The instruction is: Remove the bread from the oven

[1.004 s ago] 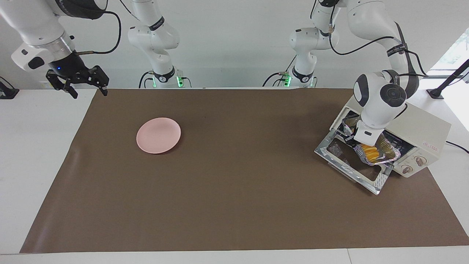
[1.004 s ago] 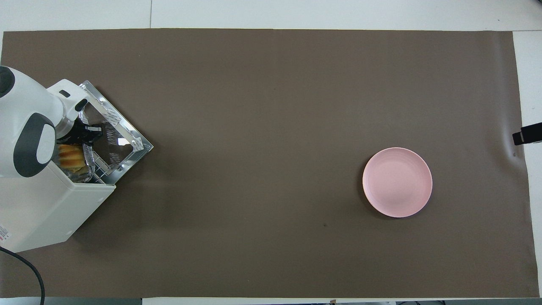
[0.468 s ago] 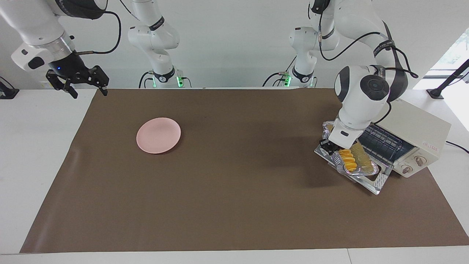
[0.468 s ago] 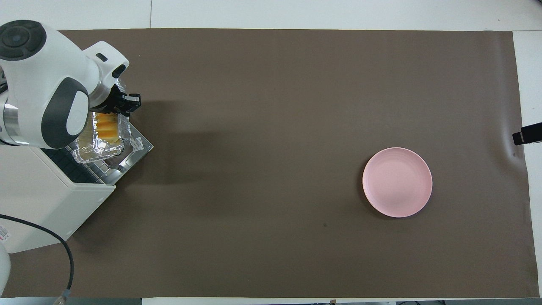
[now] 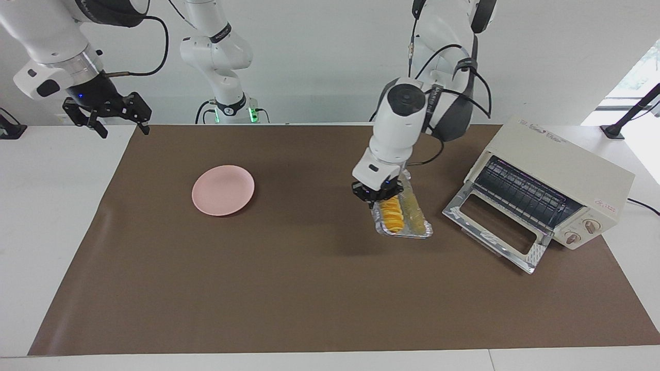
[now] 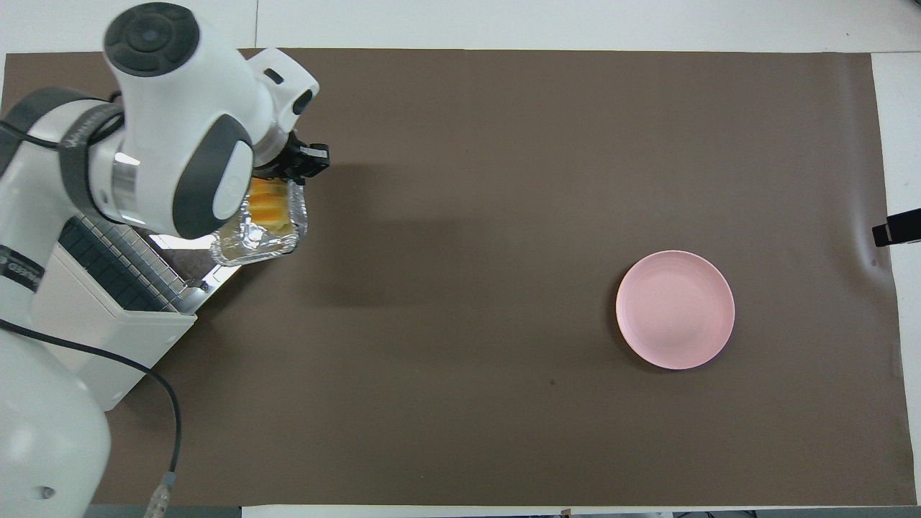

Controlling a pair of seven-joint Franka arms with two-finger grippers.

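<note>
Crinkled shiny foil tray [image 5: 412,219]; matt brown mat [image 5: 309,288].

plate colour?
Pink, plain, no pattern. The round plate lies bare on the brown mat toward the right arm's end; the overhead view shows it best.

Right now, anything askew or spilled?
Nothing spilled. The left gripper holds the foil tray by one end over the mat, the bread inside. The oven door hangs open. The right gripper waits, open, past the pink plate.
</note>
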